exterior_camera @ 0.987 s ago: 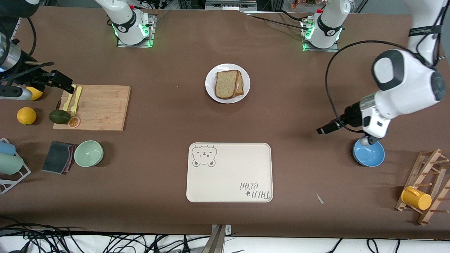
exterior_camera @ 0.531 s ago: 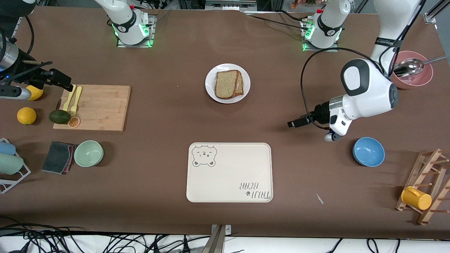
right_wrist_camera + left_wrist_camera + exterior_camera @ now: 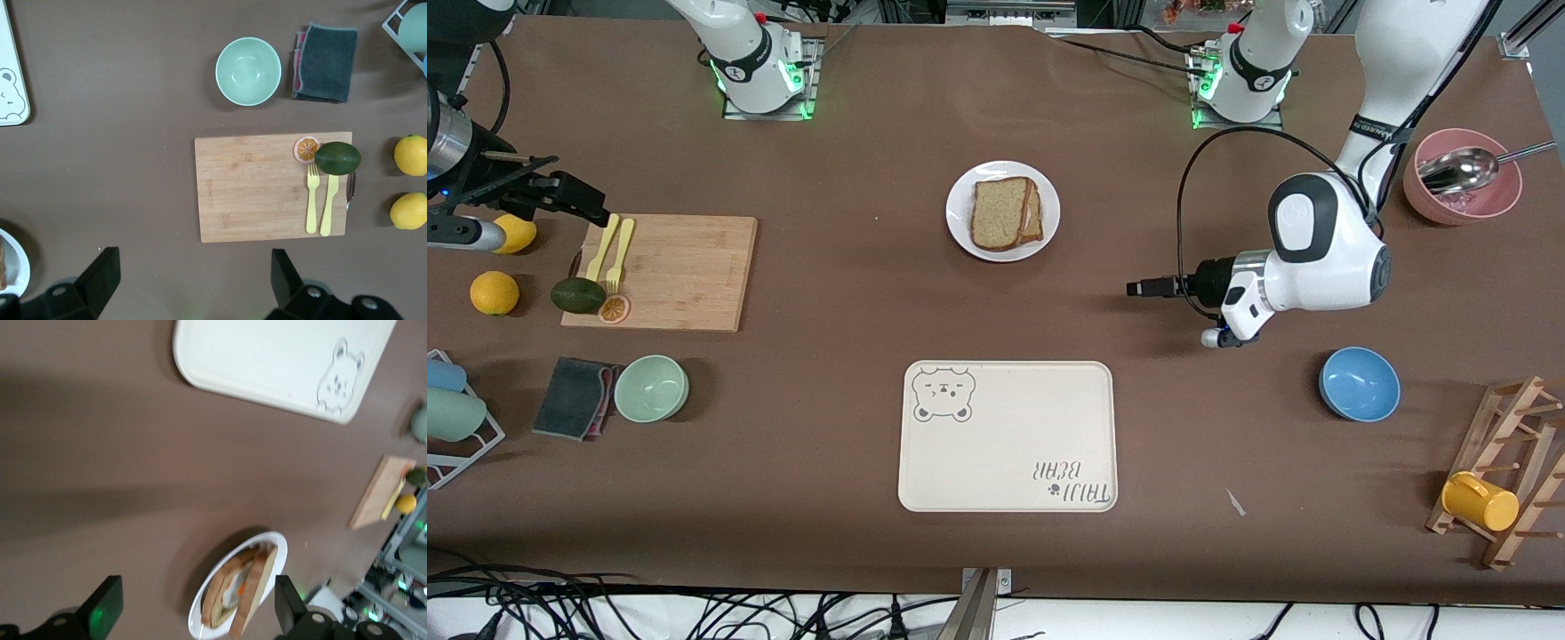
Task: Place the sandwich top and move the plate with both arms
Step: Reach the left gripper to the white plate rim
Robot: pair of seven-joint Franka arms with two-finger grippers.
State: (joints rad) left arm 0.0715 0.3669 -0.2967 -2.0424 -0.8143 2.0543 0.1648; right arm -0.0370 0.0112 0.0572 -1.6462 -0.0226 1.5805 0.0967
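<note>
The small white plate (image 3: 960, 233) lies in the middle of the table, toward the arms' bases. On it the sandwich top (image 3: 996, 213) rests on a second bread slice, shifted off it toward the right arm's end. My left gripper (image 3: 1138, 288) hangs open and empty over bare table between the plate and the blue bowl (image 3: 1359, 384), pointing at the plate. In the left wrist view the plate (image 3: 281, 548) shows between the fingers of the left gripper (image 3: 197, 603), with egg between the slices. My right gripper (image 3: 596, 212) waits open and empty by the cutting board (image 3: 671, 271).
A cream bear tray (image 3: 1007, 436) lies nearer the front camera than the plate. A pink bowl with a spoon (image 3: 1461, 187) and a mug rack (image 3: 1507, 471) stand at the left arm's end. A green bowl (image 3: 651, 388), a cloth (image 3: 574, 397) and lemons sit near the board.
My left arm has swung from over the blue bowl toward the plate, uncovering the pink bowl. The right arm has barely moved. Both grippers stay open.
</note>
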